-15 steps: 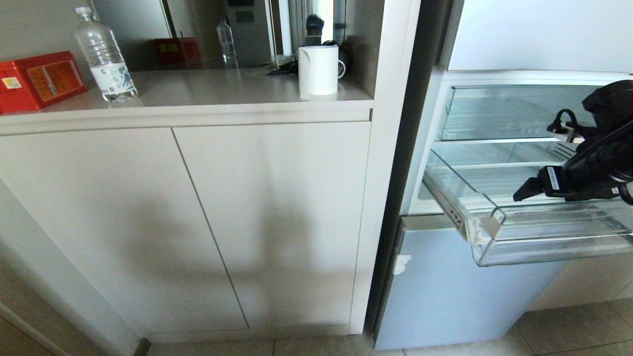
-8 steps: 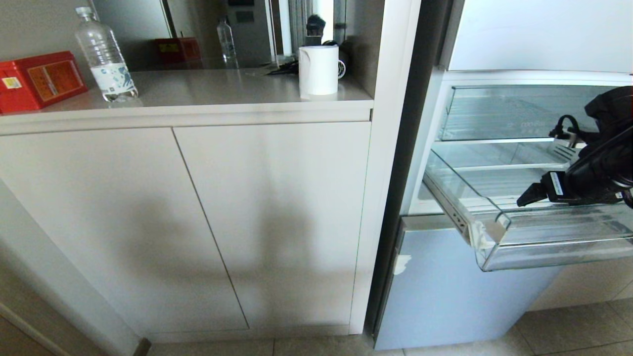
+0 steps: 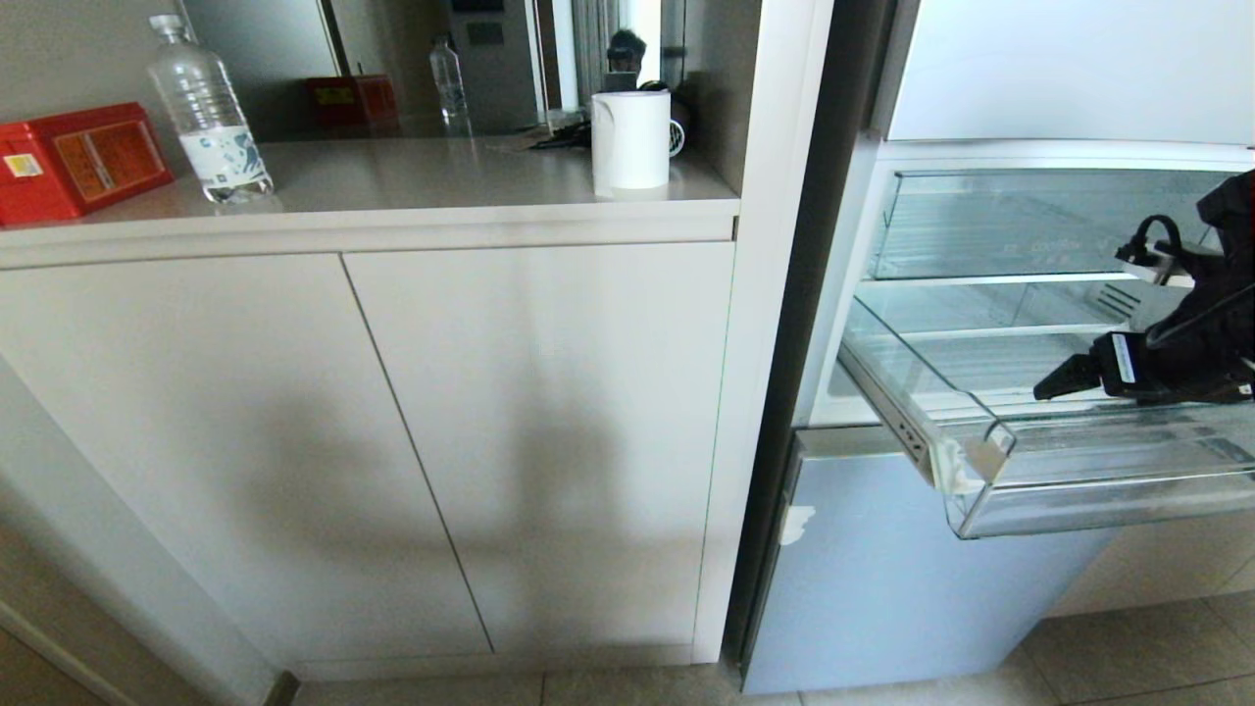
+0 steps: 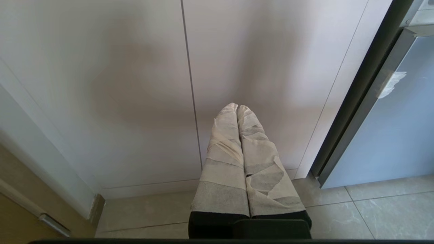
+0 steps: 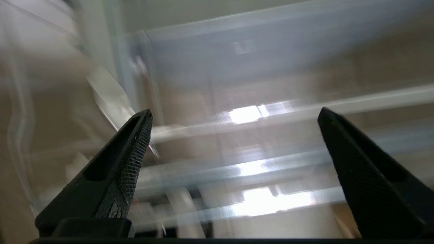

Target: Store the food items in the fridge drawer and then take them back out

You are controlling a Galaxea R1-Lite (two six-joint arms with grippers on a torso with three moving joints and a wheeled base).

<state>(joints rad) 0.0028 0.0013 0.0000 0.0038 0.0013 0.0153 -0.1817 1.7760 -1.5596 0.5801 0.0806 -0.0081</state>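
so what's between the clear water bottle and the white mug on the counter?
Bare beige countertop between clear water bottle and white mug, head view.

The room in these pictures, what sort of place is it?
Most likely a home kitchen: an open fridge with a clear drawer pulled out, beside a counter over cupboards, holding a water bottle and white mug.

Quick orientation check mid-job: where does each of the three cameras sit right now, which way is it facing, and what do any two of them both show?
Head: high on the robot, looking down at the cabinet doors, counter and open fridge drawer; right gripper over the drawer.
Left wrist: low, facing the cabinet doors and fridge edge; shut, taped left gripper shows.
Right wrist: looking into the clear fridge drawer; open right gripper.
Shared: head and left wrist both show the cabinet doors.
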